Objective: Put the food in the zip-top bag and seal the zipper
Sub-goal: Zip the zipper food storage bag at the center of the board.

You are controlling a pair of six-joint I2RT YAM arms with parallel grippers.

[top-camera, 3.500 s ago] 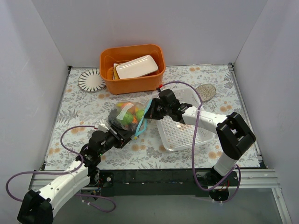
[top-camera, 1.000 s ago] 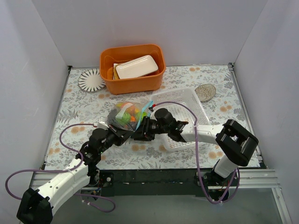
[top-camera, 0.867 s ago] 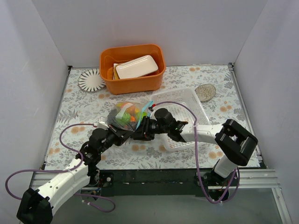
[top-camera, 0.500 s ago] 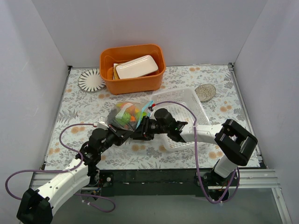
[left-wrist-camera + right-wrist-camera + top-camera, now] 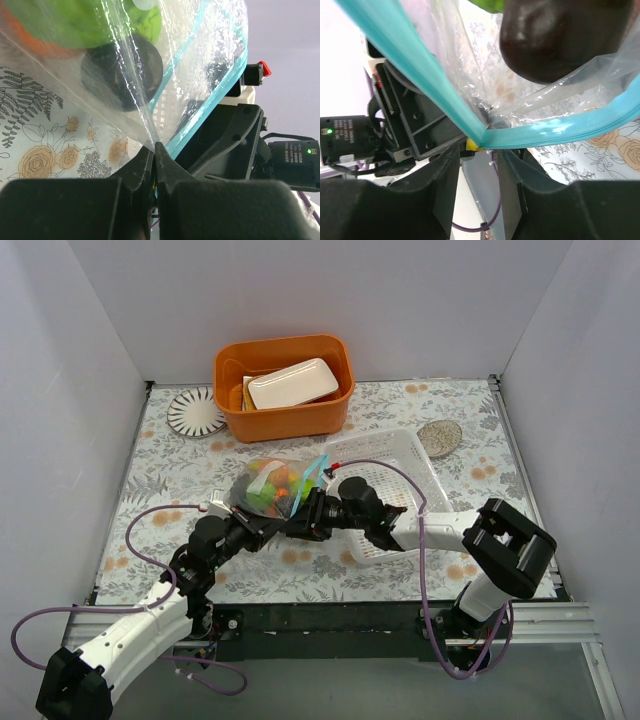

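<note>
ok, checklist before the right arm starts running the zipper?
1. Food inside the zip-top bag: ok, fruits show through the plastic.
2. Left gripper anchoring the bag: ok, shut on its corner.
3. Right gripper on the zipper: not ok, jaws apart, only straddling the strip's end.
4. Zipper sealed: not ok, two teal strips diverge from that corner.
5. Dark plum clear of the mouth: cannot tell, it sits close behind the strips.
</note>
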